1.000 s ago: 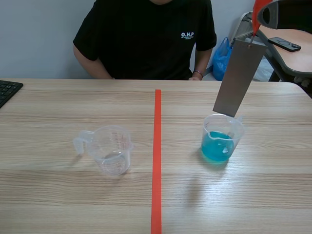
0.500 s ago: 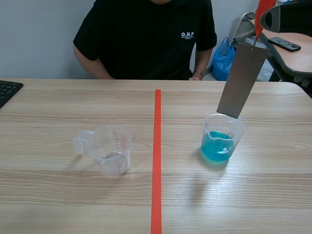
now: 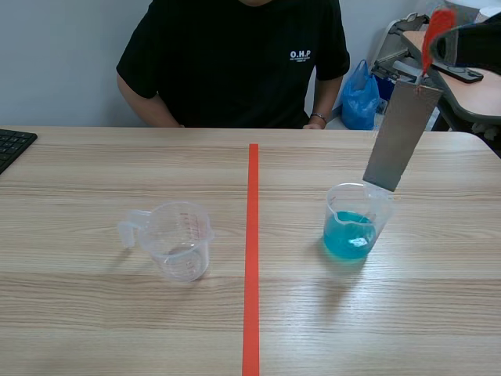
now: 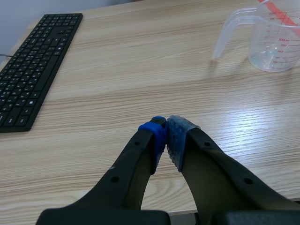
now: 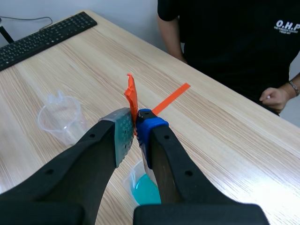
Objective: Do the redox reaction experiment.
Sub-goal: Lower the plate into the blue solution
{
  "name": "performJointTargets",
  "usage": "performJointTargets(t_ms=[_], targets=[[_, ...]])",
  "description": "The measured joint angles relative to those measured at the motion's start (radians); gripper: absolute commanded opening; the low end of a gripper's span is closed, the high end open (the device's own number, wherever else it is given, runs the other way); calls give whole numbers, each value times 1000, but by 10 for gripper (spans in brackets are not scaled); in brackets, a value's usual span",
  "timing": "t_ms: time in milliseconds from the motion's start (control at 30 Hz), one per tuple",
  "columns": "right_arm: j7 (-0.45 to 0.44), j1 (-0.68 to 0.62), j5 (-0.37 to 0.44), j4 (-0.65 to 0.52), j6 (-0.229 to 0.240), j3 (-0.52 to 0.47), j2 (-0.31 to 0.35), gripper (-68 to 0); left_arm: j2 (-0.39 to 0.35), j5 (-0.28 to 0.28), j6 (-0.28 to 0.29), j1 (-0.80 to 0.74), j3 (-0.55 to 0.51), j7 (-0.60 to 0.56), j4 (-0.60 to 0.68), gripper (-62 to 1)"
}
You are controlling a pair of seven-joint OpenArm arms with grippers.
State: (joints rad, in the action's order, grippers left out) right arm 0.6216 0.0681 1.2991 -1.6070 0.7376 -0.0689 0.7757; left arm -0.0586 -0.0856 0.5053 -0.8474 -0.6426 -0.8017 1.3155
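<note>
Hanging upper right, one plate (image 3: pixel 398 137), its tag (image 5: pixel 131 96) pinched in the right claw (image 5: pixel 136 127), ends just above the blue cup (image 3: pixel 352 231). One empty cup (image 3: pixel 178 239) stands left-centre on open worktop (image 3: pixel 117 321); left claw (image 4: pixel 166 136) clenched on nothing.

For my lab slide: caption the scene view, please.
Right gripper holds a grey metal strip by its orange tag over the cup of blue liquid.

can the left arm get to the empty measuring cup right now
Probably yes. The left tool is shut on nothing, and the empty measuring cup stands ahead of it on the table with nothing between them. The tool would have to open first.
</note>
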Motion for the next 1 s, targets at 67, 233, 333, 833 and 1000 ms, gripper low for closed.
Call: performJointTargets(t_ms=[67,233,333,833,1000], targets=[[-17,0,-20,8,0,17,0,-660,0,0,0,0,0,0,0,-569],[-62,0,-93,13,0,25,-31,-660,-3,8,0,0,0,-5,0,-568],[-82,0,-132,18,0,52,-46,-660,-3,7,0,0,0,-35,0,-568],[-241,0,-374,147,0,151,-148,-660,-3,7,0,0,0,-76,0,-567],[-302,0,-460,202,0,178,-181,-660,-3,7,0,0,0,-76,0,-567]])
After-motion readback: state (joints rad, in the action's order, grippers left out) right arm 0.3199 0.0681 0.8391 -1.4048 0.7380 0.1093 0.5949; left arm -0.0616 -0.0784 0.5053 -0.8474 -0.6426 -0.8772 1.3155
